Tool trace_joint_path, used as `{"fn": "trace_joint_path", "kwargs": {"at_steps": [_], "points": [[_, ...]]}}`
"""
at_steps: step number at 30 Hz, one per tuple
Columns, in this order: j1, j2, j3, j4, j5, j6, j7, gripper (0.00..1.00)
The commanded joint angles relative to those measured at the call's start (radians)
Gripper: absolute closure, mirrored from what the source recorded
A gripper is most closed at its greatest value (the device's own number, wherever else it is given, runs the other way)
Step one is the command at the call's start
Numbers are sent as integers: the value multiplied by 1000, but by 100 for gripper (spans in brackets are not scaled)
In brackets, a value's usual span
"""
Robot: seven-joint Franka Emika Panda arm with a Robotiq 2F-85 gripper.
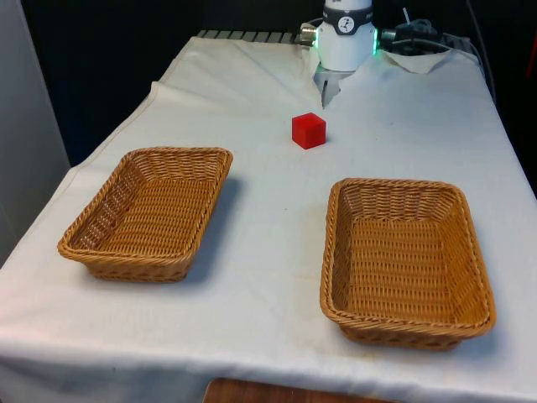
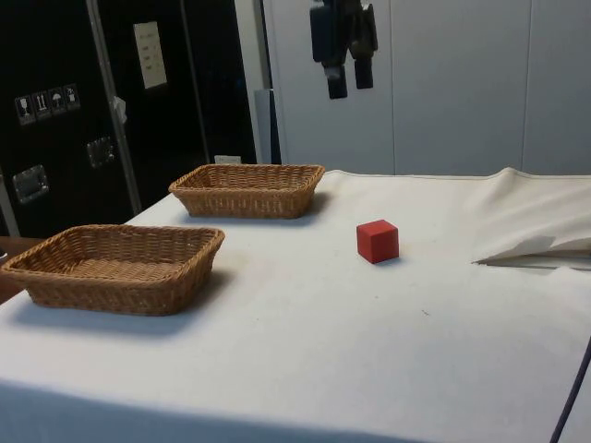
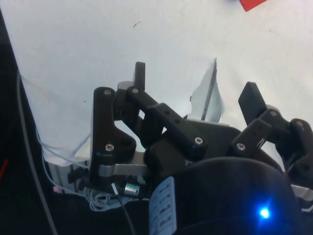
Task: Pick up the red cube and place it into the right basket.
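Gripper [image 2: 343, 81] hangs high above cloth, fingers spread, nothing between. Near: two rectangular woven wicker baskets, right basket [image 1: 407, 259] and left basket [image 1: 149, 210]. Farther: matte red cube [image 1: 309, 130] on wrinkled white tablecloth [image 1: 277, 252].

The gripper [image 2: 343, 78] hangs high in the side view, pointing straight down. Its two black fingers [image 3: 140, 78] stand apart with a clear gap between them, nothing held. The white arm [image 1: 346, 34] rises directly above the gripper, upright. No contact at either fingertip.
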Motion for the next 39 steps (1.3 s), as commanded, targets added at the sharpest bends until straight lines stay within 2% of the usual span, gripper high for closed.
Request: {"fn": "trace_joint_path", "kwargs": {"at_steps": [1, 3, 9, 10, 11, 13, 17, 18, 23, 25, 26, 27, 33, 34, 35, 36, 39], "points": [[-2, -1, 0, -8, 0, 7, 3, 0], [-14, -12, 4, -47, -12, 46, 22, 0], [-25, -12, 2, -91, -13, 89, 31, 0], [-19, -7, -1, -80, -3, 71, 20, 0], [-21, -6, -1, -88, -3, 79, 23, 0], [-31, -4, -2, -120, -12, 126, 39, 0], [-36, 8, -7, -147, -8, 171, 45, 0], [-34, 10, -8, -149, -3, 167, 39, 0], [-44, 46, -18, -182, -2, 246, 57, 0], [-45, 60, -23, -190, -1, 268, 61, 0], [-42, 53, -20, -181, -3, 243, 54, 0], [-45, 67, -25, -193, 0, 278, 63, 0], [-48, 123, -44, -219, 5, 359, 78, 0], [-48, 131, -48, -223, 6, 371, 80, 0], [-46, 125, -45, -216, 0, 350, 76, 0], [-48, 140, -51, -226, 7, 382, 82, 0], [-48, 166, -58, -233, 13, 415, 86, 0]]}}
